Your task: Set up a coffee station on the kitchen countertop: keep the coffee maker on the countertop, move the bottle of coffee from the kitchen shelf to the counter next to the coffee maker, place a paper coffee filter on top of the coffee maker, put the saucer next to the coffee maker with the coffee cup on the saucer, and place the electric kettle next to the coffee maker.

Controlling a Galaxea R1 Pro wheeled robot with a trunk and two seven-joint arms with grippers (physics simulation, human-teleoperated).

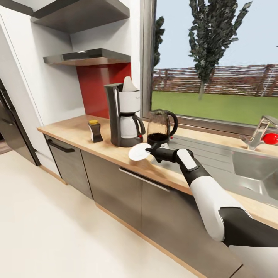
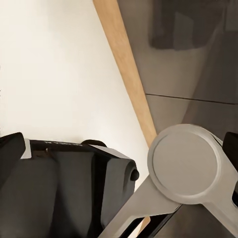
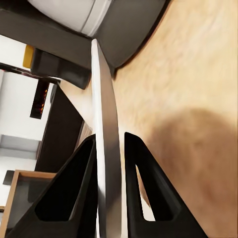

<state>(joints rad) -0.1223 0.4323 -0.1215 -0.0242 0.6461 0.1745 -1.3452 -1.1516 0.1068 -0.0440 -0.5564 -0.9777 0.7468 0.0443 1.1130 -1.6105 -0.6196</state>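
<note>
Right now the right gripper (image 1: 150, 150) pinches the saucer (image 1: 139, 151) by its rim, one finger (image 3: 74, 198) on each side of the thin white plate (image 3: 106, 148). It hangs over the kitchen countertop (image 1: 77, 133), just in front of the coffee maker (image 1: 124, 116) and the electric kettle (image 1: 160, 127). You cannot tell if the plate touches the wood.

The paper coffee filter (image 1: 129, 85) sticks up from the top of the coffee maker. The bottle of coffee (image 1: 94, 131) stands beside the maker, on its left. The kitchen shelf (image 1: 87, 58) is above. The kettle's base is partly hidden behind the gripper.

The left wrist view looks down at the pale floor (image 2: 59, 74), a wood strip (image 2: 126, 69) and part of the robot; the left gripper's state cannot be told.

Bare wood lies near the counter's front edge. The sink (image 1: 247, 166) is to the right, cut off by the picture's edge.
</note>
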